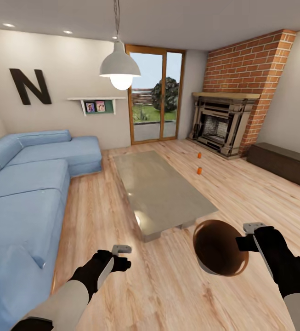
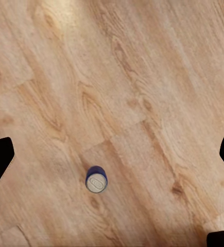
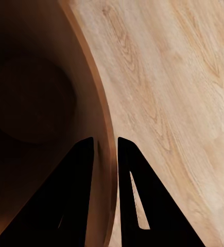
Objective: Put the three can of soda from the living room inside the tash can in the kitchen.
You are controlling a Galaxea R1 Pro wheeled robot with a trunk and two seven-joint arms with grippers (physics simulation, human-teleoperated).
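Two orange cans of soda (image 1: 199,156) (image 1: 199,170) stand on the wood floor near the fireplace, far ahead of both arms. My right gripper (image 1: 244,237) is shut on the rim of the trash can (image 1: 216,248), held tilted above the floor with its brown inside facing me. In the right wrist view the fingers (image 3: 83,180) pinch the bin's wall (image 3: 34,103). My left gripper (image 1: 123,257) hangs open over a blue can on the floor. The left wrist view shows its gripper (image 2: 112,162) spread wide above a small can-like cylinder (image 2: 96,180) with a pale top and blue side.
A glass coffee table (image 1: 161,193) stands in the middle of the room. A blue sectional sofa (image 1: 25,184) fills the left. The brick fireplace (image 1: 223,124) and a low dark cabinet (image 1: 283,163) are at the right. A pendant lamp (image 1: 120,69) hangs ahead.
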